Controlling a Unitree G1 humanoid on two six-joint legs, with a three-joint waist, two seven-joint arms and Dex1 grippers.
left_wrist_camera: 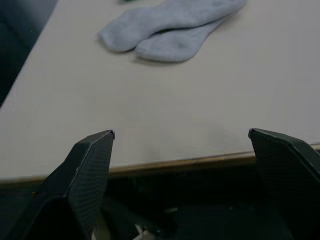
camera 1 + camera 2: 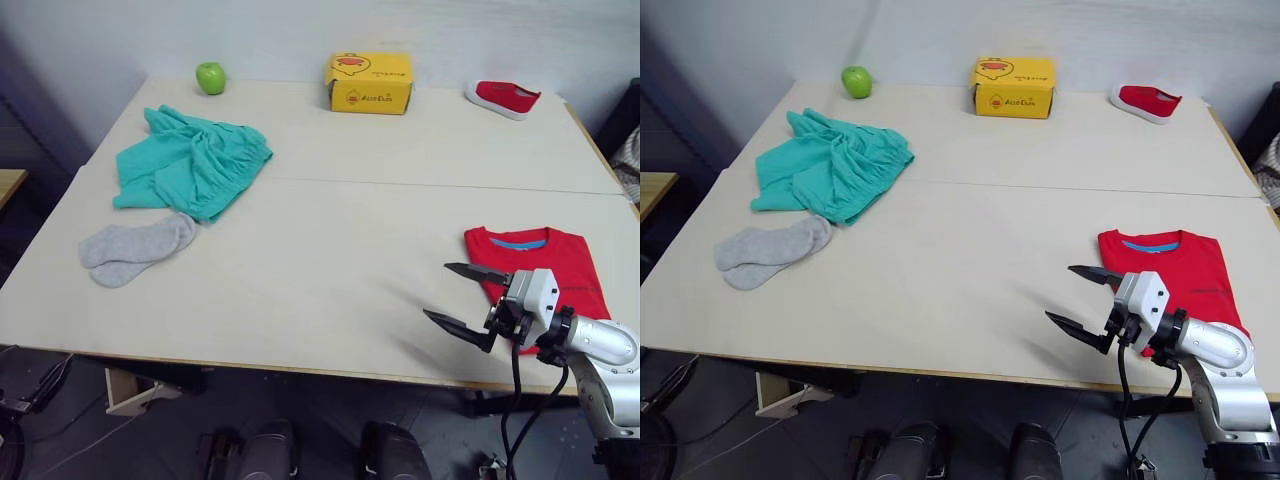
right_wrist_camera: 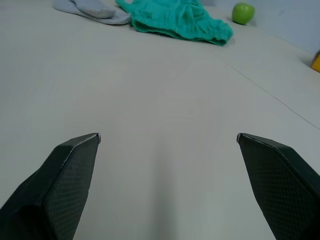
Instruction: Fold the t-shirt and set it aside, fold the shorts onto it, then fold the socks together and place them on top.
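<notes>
T-shirt: lying folded at lower right of the tabletop. Shorts: lying crumpled at upper left; socks lying just below them. Right gripper: hovering beside the t-shirt, fingers spread wide, holding nothing. Left gripper: fingers gaping wide, holding nothing

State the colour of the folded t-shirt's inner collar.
Blue, against the bright red t-shirt; it shows best in the right eye view.
</notes>
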